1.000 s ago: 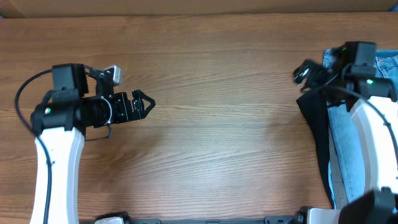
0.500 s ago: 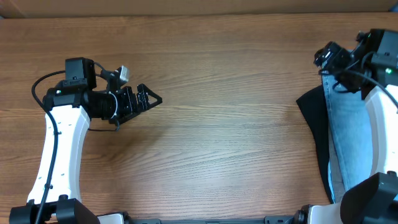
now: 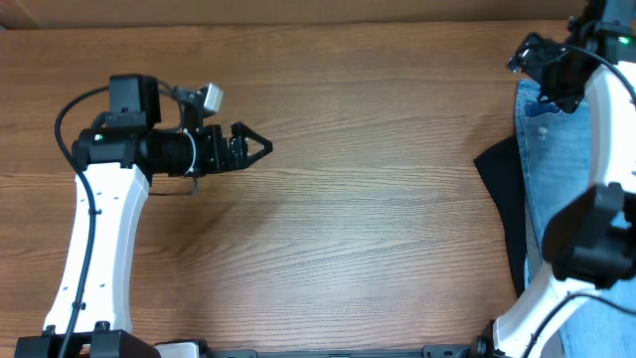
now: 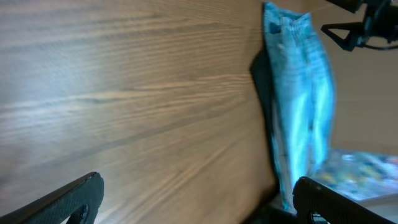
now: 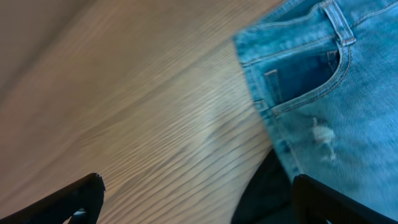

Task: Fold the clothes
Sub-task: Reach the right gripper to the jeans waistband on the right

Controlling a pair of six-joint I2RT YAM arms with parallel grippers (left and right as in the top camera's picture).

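Jeans (image 3: 556, 179) at 3 o'clock, not yet grasped.
Left gripper (image 3: 256, 147) and right gripper (image 3: 529, 58) both released, empty; right should pinch the waistband (image 5: 339, 28) only, clear of the black garment (image 3: 500, 189), then drag to bench (image 3: 378, 199) centre.

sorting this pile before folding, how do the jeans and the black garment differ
The jeans are faded light-blue denim; the black garment is plain black. The jeans lie on top; the black garment pokes out beneath, toward the table's middle. The jeans show a pocket and a small white rip; the black garment shows no detail. Both lie at the table's right edge, ungripped.
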